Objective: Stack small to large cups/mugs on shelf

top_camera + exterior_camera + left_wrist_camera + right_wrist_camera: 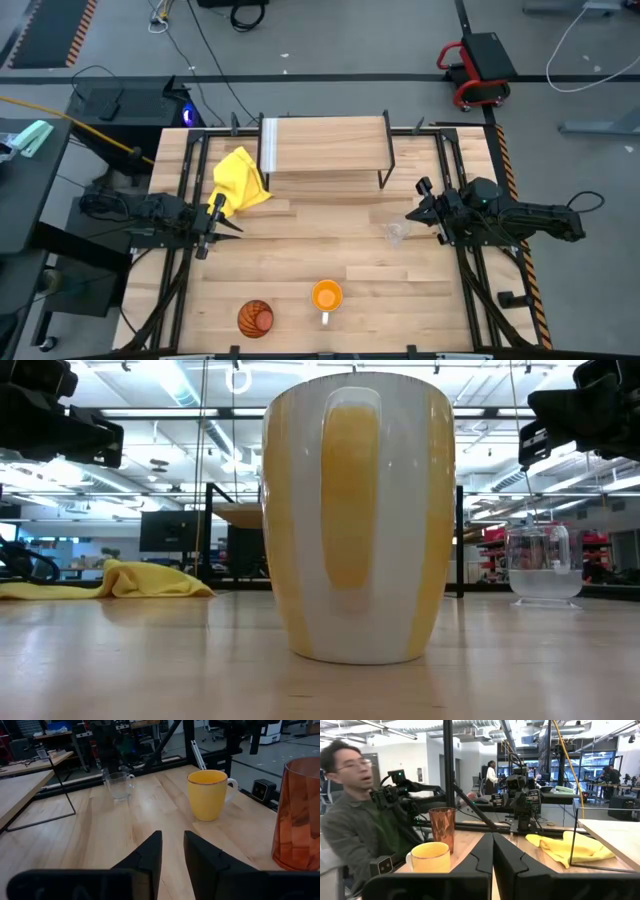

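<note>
The bench (320,250) spans the high view, a light-wood top framed by dark rails. The shelf (325,148) stands at its far edge, between the two arms, and carries nothing. A yellow cloth (240,183) lies crumpled just beside the shelf's left end, near the left arm.

The ribbed tumbler (255,318) stands upright at the near edge, left of centre. The orange mug (326,296) stands just to its right, apart from it, handle toward the near edge. The clear cup (396,234) stands upright near the right arm, well apart from the other two.

The high view and the left wrist view show all three vessels and the shelf together. In the low view the mug fills the centre with its handle facing the camera, the tumbler out of frame to the left; the clear cup and the cloth appear behind it at either side. The right wrist view alone shows a person in a dark jacket beyond the bench.

The left end effector (213,228) hovers over the bench just short of the cloth, arm lying low along the left side; its fingers (150,855) stand a narrow gap apart with nothing between them. The right end effector (418,213) points toward bench centre just beside the clear cup, not touching it; its fingers (481,856) are pressed together, empty.
</note>
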